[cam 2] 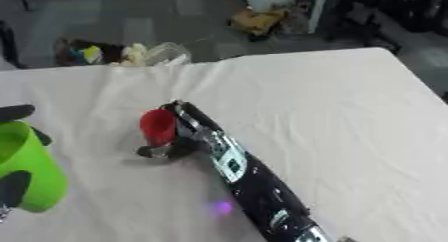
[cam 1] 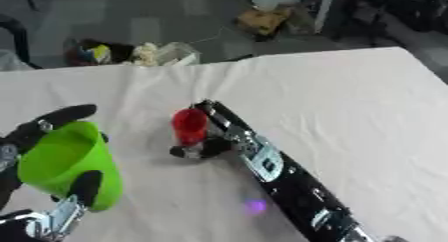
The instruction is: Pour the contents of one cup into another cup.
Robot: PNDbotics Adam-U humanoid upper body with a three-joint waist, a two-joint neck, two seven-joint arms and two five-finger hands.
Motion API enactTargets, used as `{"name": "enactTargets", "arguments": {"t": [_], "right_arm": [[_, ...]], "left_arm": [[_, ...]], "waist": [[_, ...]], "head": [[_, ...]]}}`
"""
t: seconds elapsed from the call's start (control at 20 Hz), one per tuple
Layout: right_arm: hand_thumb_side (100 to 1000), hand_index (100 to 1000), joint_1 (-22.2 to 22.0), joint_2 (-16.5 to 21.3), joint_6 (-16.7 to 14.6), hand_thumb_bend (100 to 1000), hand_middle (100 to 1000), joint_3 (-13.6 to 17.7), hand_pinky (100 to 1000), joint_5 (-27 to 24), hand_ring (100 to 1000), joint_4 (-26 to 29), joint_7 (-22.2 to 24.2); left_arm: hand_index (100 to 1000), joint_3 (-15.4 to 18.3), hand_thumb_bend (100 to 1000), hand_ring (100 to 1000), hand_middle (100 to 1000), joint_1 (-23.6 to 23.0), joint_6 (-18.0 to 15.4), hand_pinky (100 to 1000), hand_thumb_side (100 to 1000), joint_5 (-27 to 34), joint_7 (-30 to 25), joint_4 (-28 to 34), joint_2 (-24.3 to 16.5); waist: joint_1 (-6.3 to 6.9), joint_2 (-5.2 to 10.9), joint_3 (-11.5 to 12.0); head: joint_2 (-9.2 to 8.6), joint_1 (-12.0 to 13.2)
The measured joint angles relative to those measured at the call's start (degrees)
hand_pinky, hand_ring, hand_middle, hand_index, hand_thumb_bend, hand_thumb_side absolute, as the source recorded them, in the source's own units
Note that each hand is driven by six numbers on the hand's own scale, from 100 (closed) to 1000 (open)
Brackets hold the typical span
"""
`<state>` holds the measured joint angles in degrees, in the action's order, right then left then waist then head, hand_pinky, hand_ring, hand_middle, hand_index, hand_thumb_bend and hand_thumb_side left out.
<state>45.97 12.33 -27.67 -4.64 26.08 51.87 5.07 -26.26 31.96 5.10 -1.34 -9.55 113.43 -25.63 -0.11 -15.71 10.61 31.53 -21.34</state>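
Left hand (cam 1: 52,151) wrapped around a tilted green cup (cam 1: 66,163) at the left edge, right hand (cam 1: 210,141) grasping a small red cup (cam 1: 189,125) mid-table, white tablecloth (cam 1: 350,101) beneath

Large cup (cam 1: 68,164) left (small cup (cam 1: 189,126) right)

Right hand (cam 2: 179,136) grips red cup (cam 2: 158,126); left hand (cam 2: 12,186) holds green cup (cam 2: 31,171).
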Motion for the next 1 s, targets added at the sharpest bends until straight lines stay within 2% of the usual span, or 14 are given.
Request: {"name": "enactTargets", "arguments": {"t": [0.1, 0.25, 0.6, 1.0], "right_arm": [[100, 482, 0.0, 0.0, 0.2, 225, 145, 0.0, 460, -0.2, 108, 0.1, 0.3], [100, 455, -0.1, 0.0, 0.3, 100, 119, 0.0, 419, -1.0, 100, 0.3, 0.8], [100, 433, -1.0, 0.0, 0.4, 100, 100, -1.8, 398, -3.5, 100, 2.7, 2.7], [100, 429, -2.7, 0.0, 0.9, 100, 100, -4.4, 397, -2.9, 100, 6.5, 4.5]], "left_arm": [[942, 0.0, 100, 755, 668, 0.0, 0.1, 222, 409, 0.0, -0.1, 0.0, 0.0], [941, 0.0, 100, 752, 662, 0.1, 0.0, 216, 404, 0.0, -0.2, 0.0, 0.0], [937, 0.0, 100, 738, 652, 0.7, -0.6, 196, 381, -0.8, -0.7, 0.0, -1.6], [928, 0.8, 100, 720, 632, 1.1, -1.8, 179, 328, -3.9, -1.8, 0.1, -6.5]], "waist": [[0.0, 0.01, 0.0], [0.0, 0.02, -0.3], [0.41, 0.02, -1.3], [0.84, 0.61, -2.2]], "head": [[-0.1, 0.0], [-0.14, 0.0], [-0.59, -0.5], [-0.94, -0.8]]}}
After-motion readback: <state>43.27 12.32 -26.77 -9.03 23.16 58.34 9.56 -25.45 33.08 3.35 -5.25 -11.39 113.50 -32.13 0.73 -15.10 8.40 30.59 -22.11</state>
